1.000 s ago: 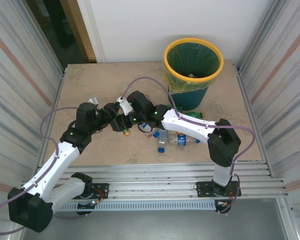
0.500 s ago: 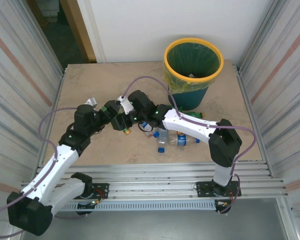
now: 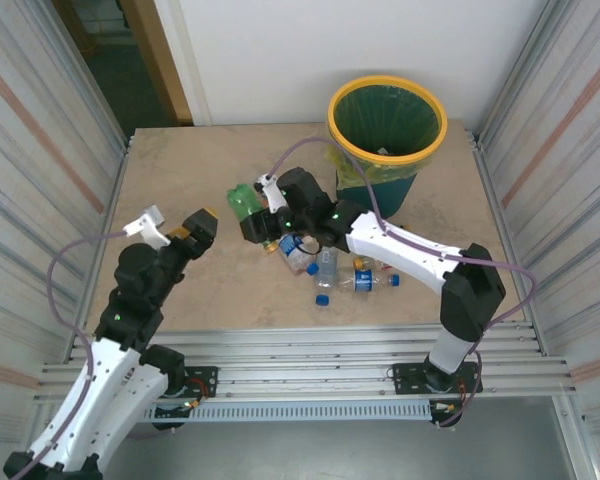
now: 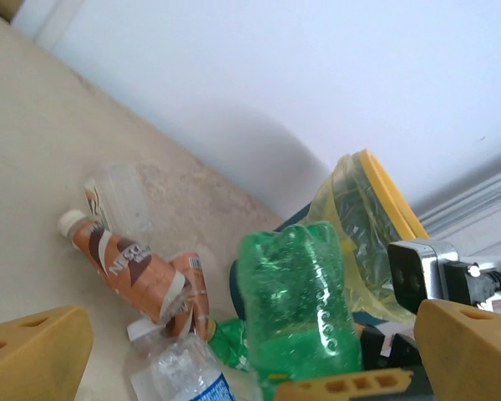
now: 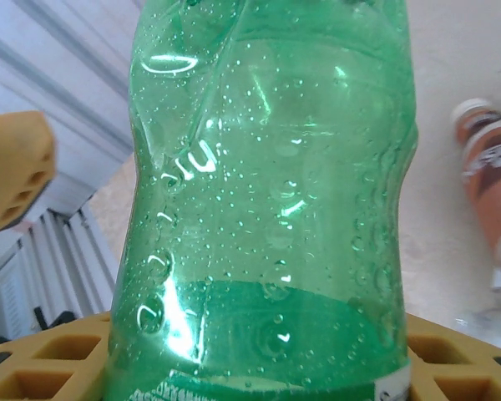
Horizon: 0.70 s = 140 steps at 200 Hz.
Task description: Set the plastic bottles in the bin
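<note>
Green bottle [image 5: 267,209] base-up (long axis near upright) between right fingers [image 5: 42,368]

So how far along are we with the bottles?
Done: unclear; the bin shows little inside. In hand: right gripper shut on a green bottle, raised above the table; left gripper open, empty. Left: several bottles lying by the bin's base.
</note>
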Tool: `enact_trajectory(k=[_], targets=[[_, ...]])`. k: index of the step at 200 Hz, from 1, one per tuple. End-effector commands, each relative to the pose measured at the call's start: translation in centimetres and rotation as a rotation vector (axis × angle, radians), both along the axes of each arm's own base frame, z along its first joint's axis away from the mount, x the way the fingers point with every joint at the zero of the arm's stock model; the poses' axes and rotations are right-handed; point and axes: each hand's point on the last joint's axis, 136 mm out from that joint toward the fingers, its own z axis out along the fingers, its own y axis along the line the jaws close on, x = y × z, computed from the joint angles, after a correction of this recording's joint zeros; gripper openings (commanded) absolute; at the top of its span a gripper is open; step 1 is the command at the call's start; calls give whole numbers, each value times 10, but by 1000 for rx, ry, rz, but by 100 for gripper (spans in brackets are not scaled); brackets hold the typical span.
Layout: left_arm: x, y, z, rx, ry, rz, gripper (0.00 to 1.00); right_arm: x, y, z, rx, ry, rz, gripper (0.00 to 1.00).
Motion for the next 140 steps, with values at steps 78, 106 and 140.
enact_trajectory(k=[78,106,140], targets=[[-14,38,-9,84,-58,179,99,50,-132,157,-77,-398,-330,23],[-10,35,-12,87,-44,167,99,72,-173,185,-77,-450,-436,22],[-7,32,-16,82,-26,158,99,108,-212,194,-89,-435,-528,22]])
